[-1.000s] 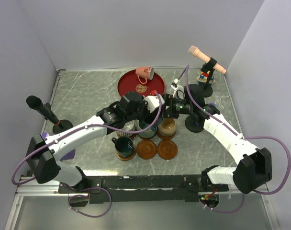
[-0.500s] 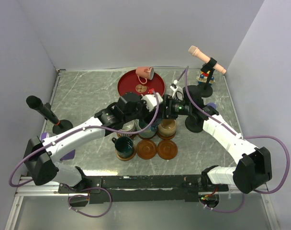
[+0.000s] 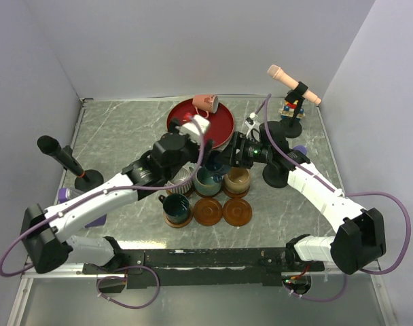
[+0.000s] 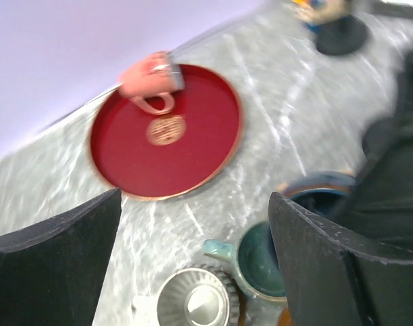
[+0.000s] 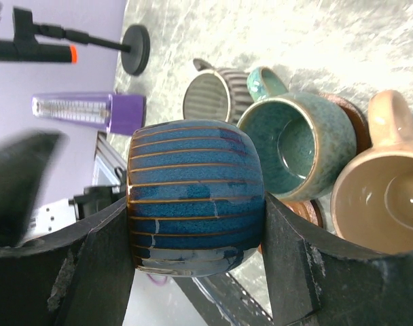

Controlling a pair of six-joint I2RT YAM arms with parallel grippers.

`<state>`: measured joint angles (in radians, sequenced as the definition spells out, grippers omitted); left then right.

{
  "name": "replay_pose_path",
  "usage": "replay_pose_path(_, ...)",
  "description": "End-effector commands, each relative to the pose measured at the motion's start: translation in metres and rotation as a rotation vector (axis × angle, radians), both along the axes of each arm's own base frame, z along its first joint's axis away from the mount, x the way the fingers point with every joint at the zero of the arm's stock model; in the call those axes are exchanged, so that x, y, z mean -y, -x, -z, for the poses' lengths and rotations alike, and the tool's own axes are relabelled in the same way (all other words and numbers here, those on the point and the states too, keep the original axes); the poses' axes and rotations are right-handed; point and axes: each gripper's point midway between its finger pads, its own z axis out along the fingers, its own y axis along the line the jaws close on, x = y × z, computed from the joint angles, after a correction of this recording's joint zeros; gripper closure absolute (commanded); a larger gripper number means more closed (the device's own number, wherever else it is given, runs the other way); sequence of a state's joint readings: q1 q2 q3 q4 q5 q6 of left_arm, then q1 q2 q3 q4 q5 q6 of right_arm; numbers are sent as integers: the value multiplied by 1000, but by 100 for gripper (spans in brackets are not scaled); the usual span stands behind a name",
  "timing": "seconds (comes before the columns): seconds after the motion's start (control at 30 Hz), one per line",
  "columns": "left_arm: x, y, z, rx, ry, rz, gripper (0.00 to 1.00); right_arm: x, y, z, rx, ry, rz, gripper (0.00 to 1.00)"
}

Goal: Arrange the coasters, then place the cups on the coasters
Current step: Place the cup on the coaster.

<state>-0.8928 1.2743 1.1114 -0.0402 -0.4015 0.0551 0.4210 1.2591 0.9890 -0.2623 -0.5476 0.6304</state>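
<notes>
Nearest, low in the top view just beyond the arm bases, three coasters lie in a row. The left coaster (image 3: 177, 219) carries the dark green cup (image 3: 176, 206). The middle coaster (image 3: 208, 211) and the right coaster (image 3: 237, 211) are bare and lie just beside each other.

Behind them stands a second row. In the right wrist view the grey ribbed cup (image 5: 206, 95) sits at upper centre, with the teal cup (image 5: 295, 146) just beside it and the beige cup (image 5: 380, 193) at the right edge, all upright. A brown coaster rim (image 5: 347, 111) shows under the teal cup. Whether a coaster lies under the grey one, I cannot tell.

The right gripper (image 5: 196, 200) fills the lower part of that view. Its two black fingers (image 5: 104, 265) press on opposite sides of the dark blue cup (image 5: 193, 166), which sits at centre frame in front of the teal cup.

The left gripper (image 4: 193, 200) is spread wide, one finger in each lower corner of the left wrist view and nothing between them. The grey and teal cups lie at the bottom edge below the gap.

Farther back, at upper centre of the top view, is the red plate (image 3: 217, 125). The pink cup (image 3: 206, 103) lies on its side at the plate's far rim.

A black microphone (image 3: 56, 152) leans at the left. A peach microphone (image 3: 293, 84) angles on its stand at the upper right.
</notes>
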Motion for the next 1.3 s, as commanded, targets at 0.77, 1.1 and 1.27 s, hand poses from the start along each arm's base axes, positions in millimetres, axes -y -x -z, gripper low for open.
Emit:
replay_pose_path(0.77,58,62,33,-472,668,139,34,2,-48,-73,179,-111,197,100)
replay_pose_path(1.1,72,46,46,-480,681,107,40,4,-47,-69,176,-106,209,100)
replay_pose_path(1.27,75,36,51,-467,690,70,50,4,-46,-65,167,-115,211,100)
